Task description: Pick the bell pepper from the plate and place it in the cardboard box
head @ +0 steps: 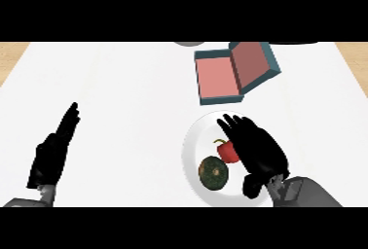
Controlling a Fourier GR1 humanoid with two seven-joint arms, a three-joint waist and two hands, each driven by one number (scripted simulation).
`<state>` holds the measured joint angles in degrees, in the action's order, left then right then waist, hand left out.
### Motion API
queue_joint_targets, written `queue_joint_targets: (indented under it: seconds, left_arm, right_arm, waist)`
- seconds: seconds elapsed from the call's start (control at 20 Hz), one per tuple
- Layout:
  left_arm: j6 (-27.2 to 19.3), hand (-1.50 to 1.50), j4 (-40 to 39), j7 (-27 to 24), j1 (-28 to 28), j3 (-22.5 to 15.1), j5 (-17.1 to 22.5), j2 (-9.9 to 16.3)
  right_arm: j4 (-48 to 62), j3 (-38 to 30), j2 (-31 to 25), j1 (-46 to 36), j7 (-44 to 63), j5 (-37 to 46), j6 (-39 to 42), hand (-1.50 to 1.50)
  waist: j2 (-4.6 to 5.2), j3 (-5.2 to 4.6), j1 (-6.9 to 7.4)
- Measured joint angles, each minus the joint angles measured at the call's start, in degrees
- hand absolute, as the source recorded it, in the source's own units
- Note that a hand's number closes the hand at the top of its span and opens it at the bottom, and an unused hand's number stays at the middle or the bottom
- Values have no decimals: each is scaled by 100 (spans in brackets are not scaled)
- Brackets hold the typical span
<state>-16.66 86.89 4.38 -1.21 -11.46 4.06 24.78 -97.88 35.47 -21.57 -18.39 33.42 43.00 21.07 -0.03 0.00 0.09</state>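
Nearest the lower edge, at the lower right of the frame, my right forearm (pixel 305 192) is coming in, its grey sleeve cut off by the border; my right hand (pixel 257 148) is lying over the right side of the white plate (pixel 191 141) with fingers stretched nearly straight and spread wide, holding nothing; its thumb is dropping down toward the plate's lower rim, and the palm is hiding much of the plate's right half, so I am not able to tell what lies beneath it.

Just beside my palm, on its left, the red bell pepper (pixel 228 151) is sitting on the plate, green stem pointing upward in the frame; its right edge is tucked against or under my hand, and I cannot tell which; below it, a dark green round vegetable (pixel 212 173) is resting on the same plate, near the pepper.

At the lower left of the frame my left hand (pixel 52 151) is resting open, fingers straight and pointing up the frame, wrist cut off at the corner.

At the upper middle-right the cardboard box (pixel 218 80) is standing open, pink inside with bluish walls, its lid tilting off to the right; a grey shape (pixel 188 43) at the top edge is too cropped to identify.
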Motion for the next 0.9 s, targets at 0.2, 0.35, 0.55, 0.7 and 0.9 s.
queue_joint_targets:
  seconds: [0.2,0.35,0.55,0.7,0.9]
  left_arm:
    - [179,0,-103,-105,33,172,-155,-141]
    - [272,0,47,3,99,294,-283,-207]
    - [369,0,233,109,195,387,-452,-339]
    - [462,0,175,121,136,477,-584,-473]
    - [602,0,244,107,225,634,-715,-595]
  right_arm:
    - [134,-177,138,163,-331,316,0,-150]
    - [214,-331,346,171,-425,504,108,-150]
    - [409,-438,559,275,-654,804,32,-150]
    - [580,-505,760,330,-815,1034,-57,-150]
    - [656,-688,998,307,-877,1237,98,-150]
  waist:
    - [0,-1,0]
    - [0,1,4]
    - [0,1,7]
    - [0,0,4]
    - [0,0,6]
